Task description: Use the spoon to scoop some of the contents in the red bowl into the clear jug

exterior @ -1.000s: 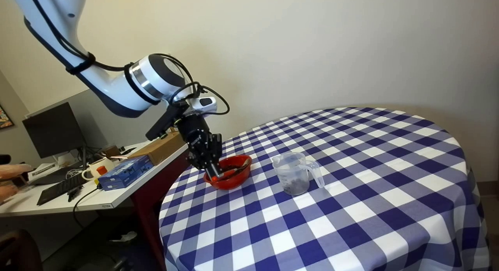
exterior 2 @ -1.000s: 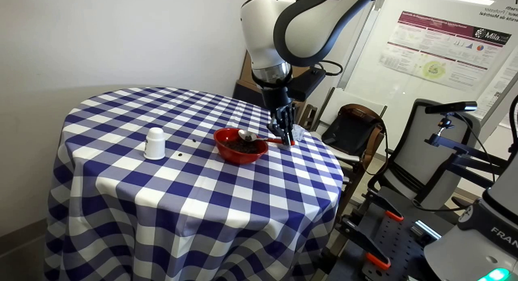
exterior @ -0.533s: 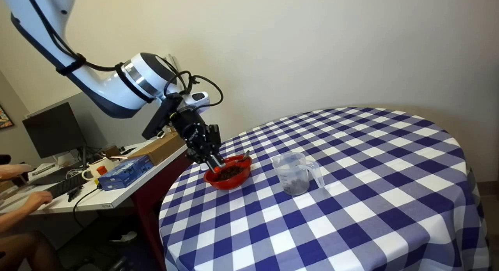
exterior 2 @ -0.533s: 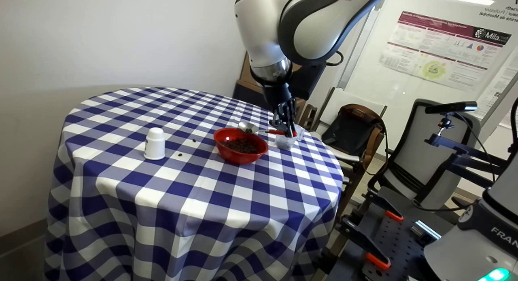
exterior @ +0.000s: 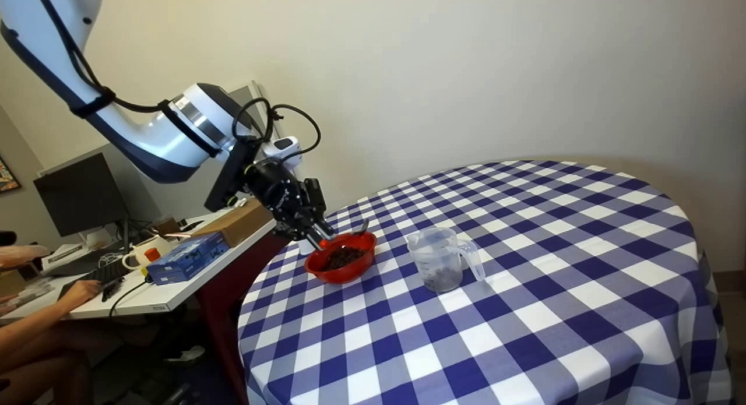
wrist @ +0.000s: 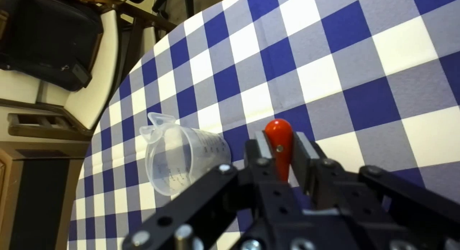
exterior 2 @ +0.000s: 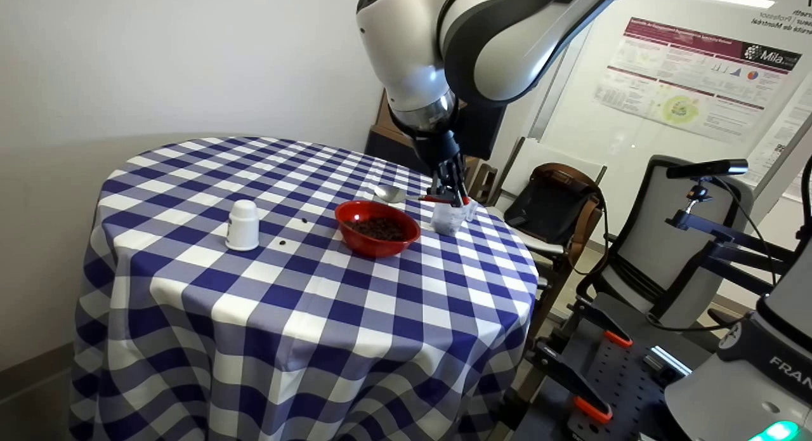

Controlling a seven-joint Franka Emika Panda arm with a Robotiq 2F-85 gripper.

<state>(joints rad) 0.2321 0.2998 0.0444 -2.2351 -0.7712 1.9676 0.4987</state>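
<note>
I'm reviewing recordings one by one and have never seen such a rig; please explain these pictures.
The machine is a single robot arm. The exterior views come from two places outside it; the wrist view sits on the arm, looking past its fingers. On the checked tablecloth stand a red bowl of dark contents, a clear jug and a white container. The fingers hold the spoon by its red handle, its far end seemingly raised over the red bowl; whether it carries anything I cannot tell.
</note>
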